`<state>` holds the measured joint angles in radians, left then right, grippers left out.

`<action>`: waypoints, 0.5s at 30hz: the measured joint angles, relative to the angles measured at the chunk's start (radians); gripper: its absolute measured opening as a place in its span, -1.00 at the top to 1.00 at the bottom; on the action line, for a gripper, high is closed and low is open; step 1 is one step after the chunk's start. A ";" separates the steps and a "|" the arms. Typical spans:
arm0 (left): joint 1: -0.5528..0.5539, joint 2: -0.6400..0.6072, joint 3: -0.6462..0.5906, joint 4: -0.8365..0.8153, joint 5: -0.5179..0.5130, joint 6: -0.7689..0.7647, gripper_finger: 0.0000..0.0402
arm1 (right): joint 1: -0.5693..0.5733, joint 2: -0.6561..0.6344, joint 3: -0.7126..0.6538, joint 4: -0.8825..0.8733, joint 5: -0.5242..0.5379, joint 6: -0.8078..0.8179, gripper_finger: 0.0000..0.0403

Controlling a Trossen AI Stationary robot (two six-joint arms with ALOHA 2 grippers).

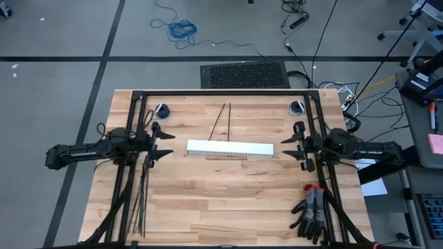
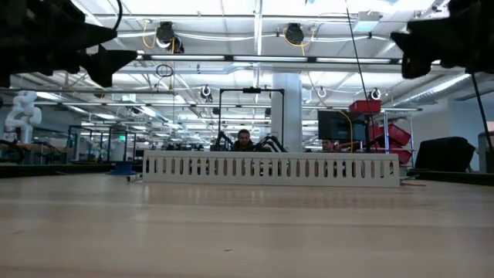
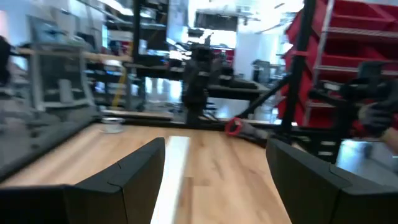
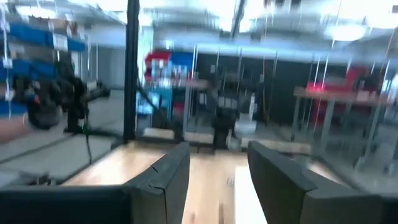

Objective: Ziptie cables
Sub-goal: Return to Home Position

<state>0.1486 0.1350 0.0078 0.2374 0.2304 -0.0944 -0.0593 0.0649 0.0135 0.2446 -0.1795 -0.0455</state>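
2 zipties (image 1: 223, 122) lie on the bench (image 1: 208, 207), thin black strips crossing into a narrow V just beyond the white cable duct (image 1: 230, 148), their near ends almost at its far edge. A sheaf of further black strips (image 1: 140, 200) lies well apart from them, along the bench's left side under the left arm's frame. Any cables inside the duct cannot be made out in any view. The duct lies crosswise at mid-bench with its lid on; in the low view its slotted side wall stands flat on the wood.

The left pincer (image 1: 165, 142) hovers just off the duct's left end, fingers spread and nothing between them. The right pincer (image 1: 287, 146) faces it from just off the right end, also spread and empty. In the low view both hang high above the bench top.

A pair of black gloves with red cuffs (image 1: 311, 211) lies at the bench's near right corner. On the floor beyond are a dark mat (image 1: 243, 75) and a blue coiled cable (image 1: 183, 29). A person (image 2: 244, 140) shows behind the duct.
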 joint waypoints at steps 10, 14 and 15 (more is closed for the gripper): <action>0.001 -0.134 0.000 -0.208 -0.116 0.037 -0.38 | 0.000 -0.062 0.001 -0.026 0.069 -0.026 0.23; 0.000 -0.121 0.000 -0.214 -0.139 -0.006 -0.38 | -0.002 -0.051 0.001 -0.251 0.186 0.115 0.23; 0.000 -0.120 0.000 -0.218 -0.139 -0.009 -0.38 | 0.000 -0.039 0.003 -0.244 0.172 0.142 0.23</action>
<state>0.1490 0.0151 0.0074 0.0192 0.0911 -0.1037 -0.0594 0.0254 0.0163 0.0001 -0.0075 0.0966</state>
